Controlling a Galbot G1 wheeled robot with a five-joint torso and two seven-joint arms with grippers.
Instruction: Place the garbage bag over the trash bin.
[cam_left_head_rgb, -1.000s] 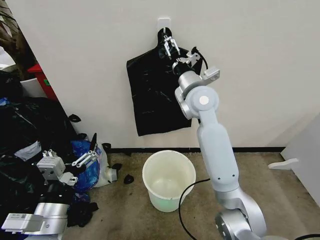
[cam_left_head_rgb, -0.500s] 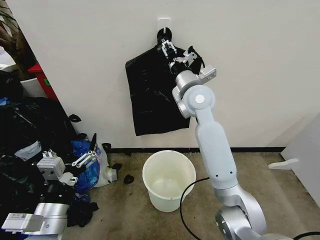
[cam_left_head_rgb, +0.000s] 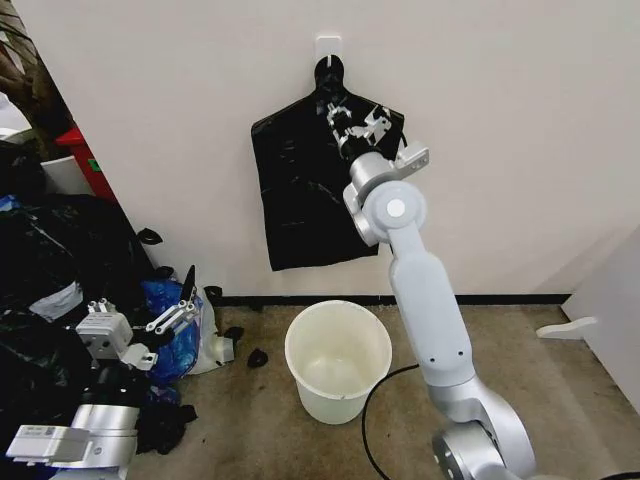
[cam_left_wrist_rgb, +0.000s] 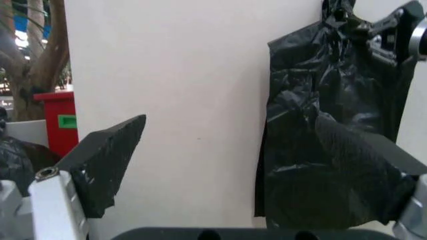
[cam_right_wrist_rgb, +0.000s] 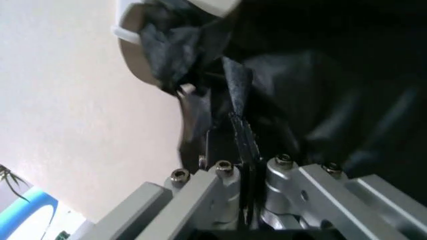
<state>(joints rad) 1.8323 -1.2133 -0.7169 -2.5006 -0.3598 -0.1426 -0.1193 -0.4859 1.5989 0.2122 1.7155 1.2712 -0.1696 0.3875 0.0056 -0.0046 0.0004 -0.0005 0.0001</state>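
Your right gripper (cam_left_head_rgb: 340, 117) is pinching the glossy, crinkled black garbage bag (cam_left_head_rgb: 305, 190) hanging flat from the wall hook (cam_left_head_rgb: 328, 48), fingers (cam_right_wrist_rgb: 243, 145) pressed together on plastic. Below the hook, the smooth cream trash bin (cam_left_head_rgb: 338, 360) is standing open on the floor. Your left gripper (cam_left_head_rgb: 172, 318) is held still in the air, fingers spread.

This looks like a corner of a plain room used for trash. A bare white wall (cam_left_head_rgb: 520, 120) meets a brown floor (cam_left_head_rgb: 540, 390). Full black bags (cam_left_head_rgb: 50, 270) are piled at one side, and a small white bin (cam_left_head_rgb: 338, 360) stands on the floor.
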